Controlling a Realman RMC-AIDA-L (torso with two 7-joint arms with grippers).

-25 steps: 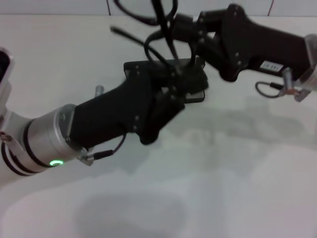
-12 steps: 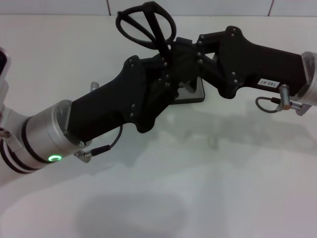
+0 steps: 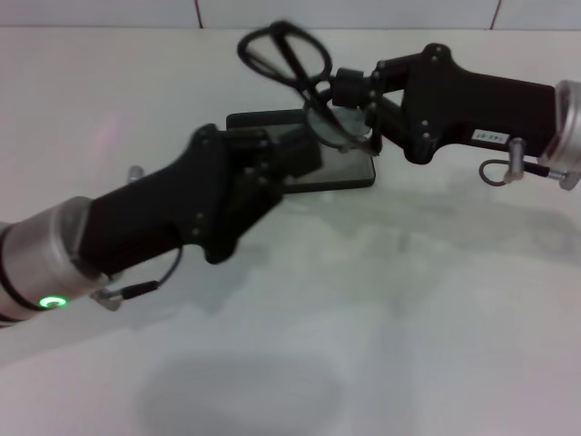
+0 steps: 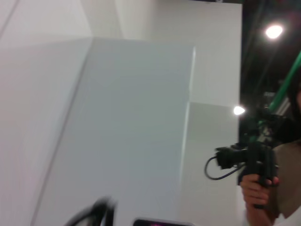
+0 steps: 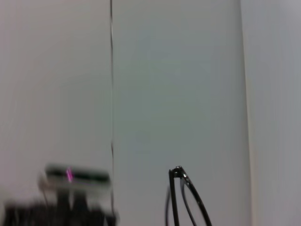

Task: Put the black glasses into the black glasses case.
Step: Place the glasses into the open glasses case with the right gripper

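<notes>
- A plain white worktop [image 3: 381, 345] fills the head view, backed by a pale tiled wall.
- The black glasses case [image 3: 349, 168] lies flat near the far edge, roughly mid-width, apparently open to receive its contents.
- The right hand [image 3: 349, 113] is clenched on the black glasses [image 3: 290, 59], holding them raised just over the case with the temple arms folded across the lenses.
- The left hand [image 3: 295, 159] sits at the case's near-left side, probably steadying it; its jaws are closed.
</notes>
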